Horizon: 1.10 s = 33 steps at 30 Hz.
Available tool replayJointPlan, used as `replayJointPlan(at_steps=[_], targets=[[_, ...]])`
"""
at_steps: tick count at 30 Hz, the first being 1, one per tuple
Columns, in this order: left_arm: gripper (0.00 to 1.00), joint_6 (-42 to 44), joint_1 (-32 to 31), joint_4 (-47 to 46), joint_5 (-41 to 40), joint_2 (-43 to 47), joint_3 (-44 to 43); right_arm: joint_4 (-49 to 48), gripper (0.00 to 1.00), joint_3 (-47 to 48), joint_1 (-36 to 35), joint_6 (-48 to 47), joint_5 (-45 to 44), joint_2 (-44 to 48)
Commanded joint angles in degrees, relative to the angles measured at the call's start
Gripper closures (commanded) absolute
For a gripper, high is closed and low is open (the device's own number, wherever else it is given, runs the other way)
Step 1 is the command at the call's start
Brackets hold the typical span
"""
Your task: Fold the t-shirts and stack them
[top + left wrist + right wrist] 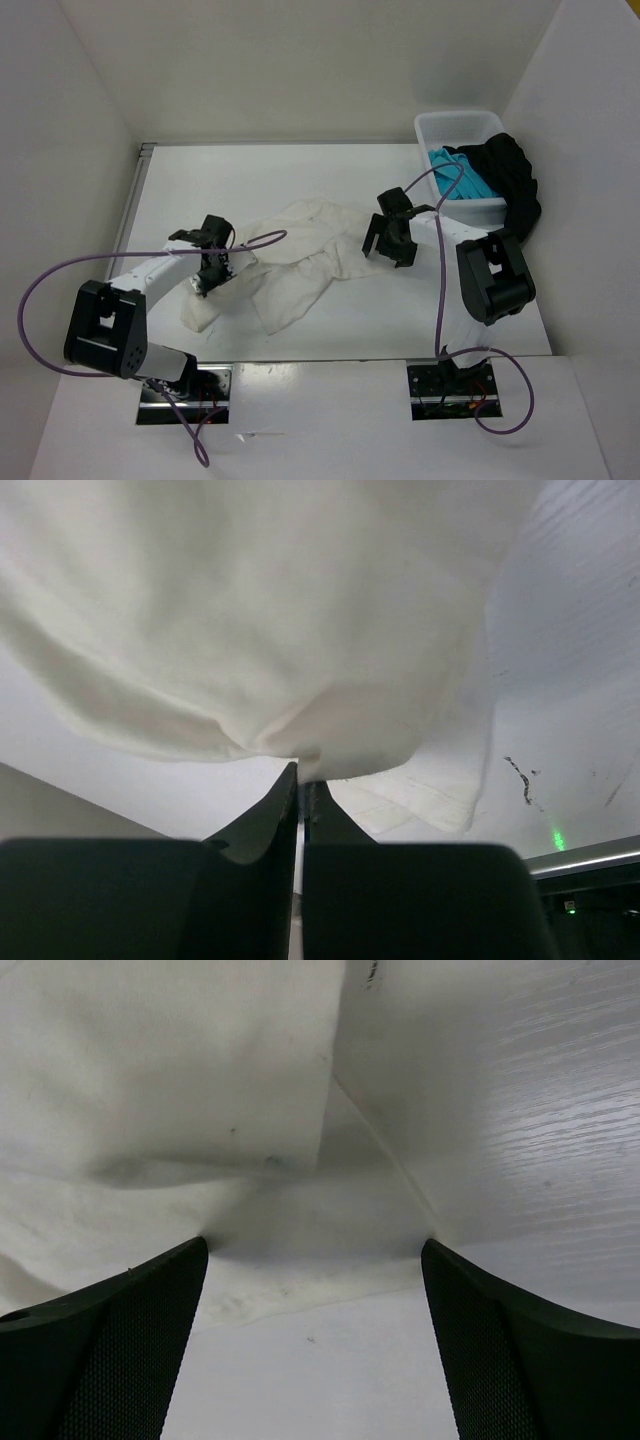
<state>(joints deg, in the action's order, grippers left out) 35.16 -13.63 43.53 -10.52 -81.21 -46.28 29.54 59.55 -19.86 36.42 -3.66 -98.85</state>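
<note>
Left tool point(302, 780) clamped on crumpled cream-white cloth t-shirt point(300, 260)
Right tool point(315, 1250), spread apart, should clamp the edge beneath, then pull flat.

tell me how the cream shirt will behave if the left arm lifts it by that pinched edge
Probably floppy: the cream t-shirt lies crumpled in soft folds. Lifted by the edge pinched in the shut left pincer, it would likely sag and drag across the table. Seems light, being thin cloth.
</note>
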Motion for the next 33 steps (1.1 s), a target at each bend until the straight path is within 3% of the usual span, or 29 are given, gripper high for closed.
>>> replayJointPlan(at_steps=[1, 4, 11, 14, 15, 16, 17, 18, 22, 26, 29, 31, 33], targets=[[1.0, -3.3, 0.3, 0.8, 0.9, 2.6, -2.6, 2.9, 0.08, 0.1, 0.4, 1.3, -7.8, -0.5], [1.0, -3.8, 0.3, 0.8, -0.5, 4.4, -3.1, 4.8, 0.06, 1.3, 0.4, 1.8, -13.0, 0.8], [1.0, -4.9, 0.3, 0.8, -2.8, 6.9, -3.1, 2.0, 0.06, -1.6, -0.1, 2.3, -8.6, -4.1], [1.0, -5.5, 0.3, 0.8, -3.4, 8.2, -3.1, -0.4, 0.35, -1.6, -0.1, 1.7, -5.6, -4.1], [1.0, -5.5, 0.3, 0.8, -4.1, 8.7, -3.1, -0.4, 0.49, -1.6, -0.1, 1.7, -4.8, -4.9], [1.0, -6.1, 0.8, 0.8, -5.1, 8.7, -3.1, -0.4, 0.79, -0.9, -0.1, 1.1, -3.2, -4.9], [1.0, -6.1, 1.3, 0.8, -5.6, 9.2, -3.1, -0.4, 0.96, -0.9, -0.1, 1.1, -3.2, -5.4], [1.0, -6.1, 1.3, 0.2, -6.2, 9.2, -4.0, -0.4, 1.0, -0.2, -0.1, 0.6, -2.6, -5.4], [1.0, -5.8, 5.5, -0.8, -9.5, 10.4, -11.5, 3.5, 1.0, 5.2, 3.3, -2.2, -4.4, 1.7], [1.0, -4.0, 8.3, -1.5, -11.9, 11.4, -25.8, 12.0, 1.0, 21.4, 5.3, -6.7, -11.9, 9.7], [1.0, -0.5, 8.3, -3.9, -12.5, 13.8, -39.6, 20.4, 1.0, 43.5, 5.3, -11.6, -19.9, 12.8], [1.0, 1.0, 8.3, -4.4, -13.2, 14.3, -44.0, 22.7, 1.0, 56.2, 5.3, -13.2, -23.7, 13.3], [1.0, 2.1, 7.7, -4.4, -14.3, 14.9, -48.0, 24.2, 1.0, 63.3, 5.3, -15.3, -28.1, 13.3]])
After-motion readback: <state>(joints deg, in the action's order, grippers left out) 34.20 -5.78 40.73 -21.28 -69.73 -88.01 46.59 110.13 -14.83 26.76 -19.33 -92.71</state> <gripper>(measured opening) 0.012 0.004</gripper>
